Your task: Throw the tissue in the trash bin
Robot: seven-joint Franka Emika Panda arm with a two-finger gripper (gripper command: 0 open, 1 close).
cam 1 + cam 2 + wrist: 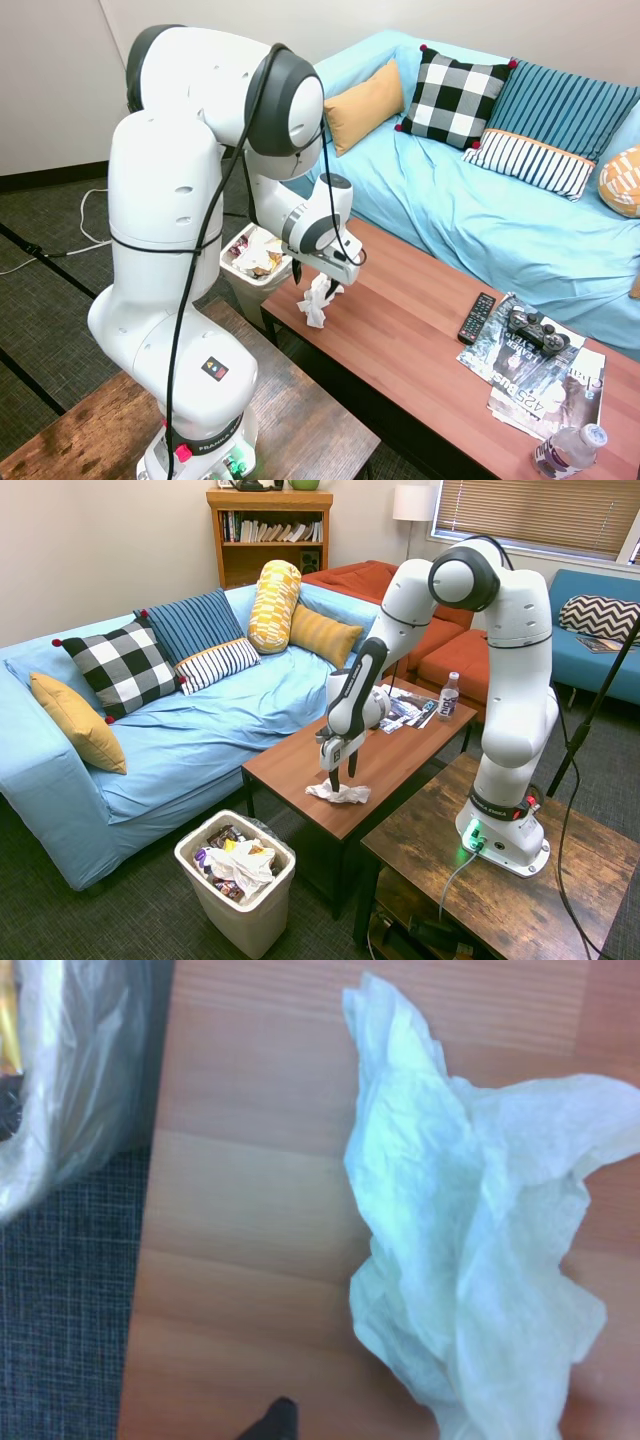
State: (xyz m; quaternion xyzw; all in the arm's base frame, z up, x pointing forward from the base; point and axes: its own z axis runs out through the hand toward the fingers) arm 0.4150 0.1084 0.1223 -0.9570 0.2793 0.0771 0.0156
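The tissue (319, 300), a crumpled white wad, lies on the brown coffee table (420, 340) near its end by the trash bin (233, 262). My gripper (313, 283) is low over the tissue (340, 794) and open, its dark fingers (333, 777) reaching down to the wad on either side. The white trash bin (245, 920) stands on the carpet just past the table's end, holding white paper and colourful wrappers. In the wrist view the tissue (470, 1260) fills the frame's right part on the wood, and the bin's clear liner (60, 1070) shows beyond the table edge.
A remote (476, 318), a game controller (530, 328), magazines (530, 385) and a water bottle (568, 452) sit at the table's far end. The blue sofa (480, 210) with cushions runs along the table. A dark wooden side table (500, 880) bears the arm.
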